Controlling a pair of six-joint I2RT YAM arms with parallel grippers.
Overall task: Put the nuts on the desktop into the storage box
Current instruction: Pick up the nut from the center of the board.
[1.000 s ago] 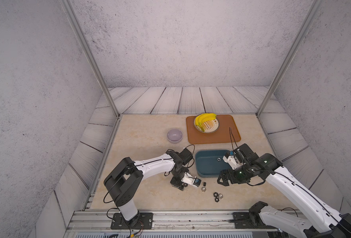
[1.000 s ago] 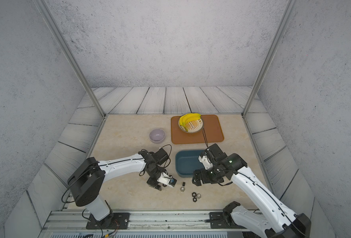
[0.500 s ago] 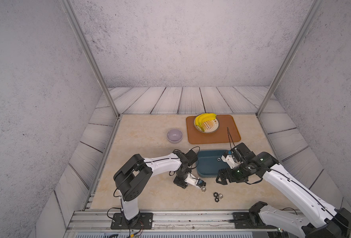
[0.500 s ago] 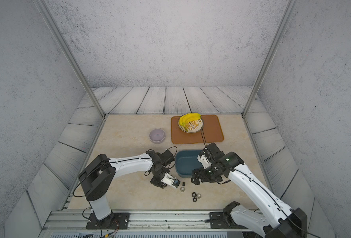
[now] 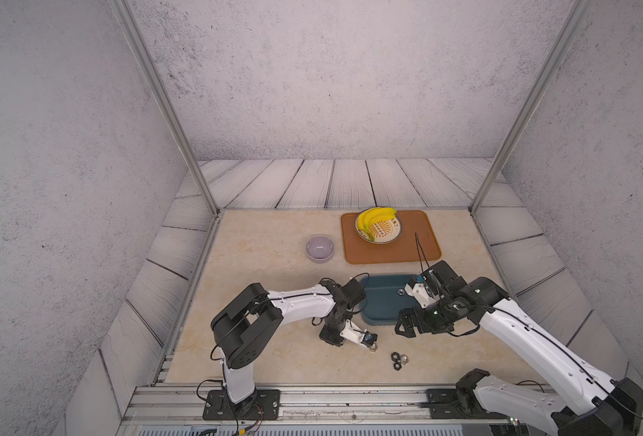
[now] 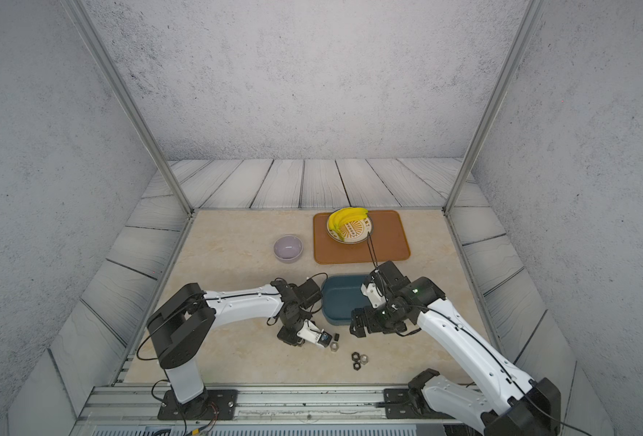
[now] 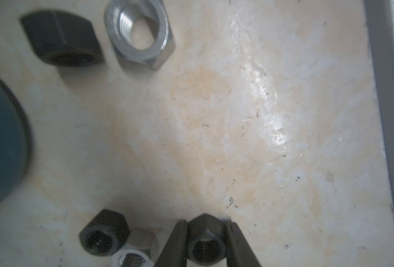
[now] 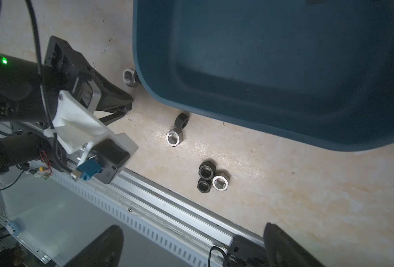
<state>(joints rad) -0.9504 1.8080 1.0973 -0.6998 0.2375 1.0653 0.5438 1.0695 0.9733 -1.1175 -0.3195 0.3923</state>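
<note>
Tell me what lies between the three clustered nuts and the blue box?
Bare desktop, in the right wrist view; a black nut and silver nut sit aside.

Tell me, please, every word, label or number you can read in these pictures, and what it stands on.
No legible text in any view.
Round patterned plate under the yellow bananas: small dark marks near the rim, possibly lettering, too small to read.
</note>
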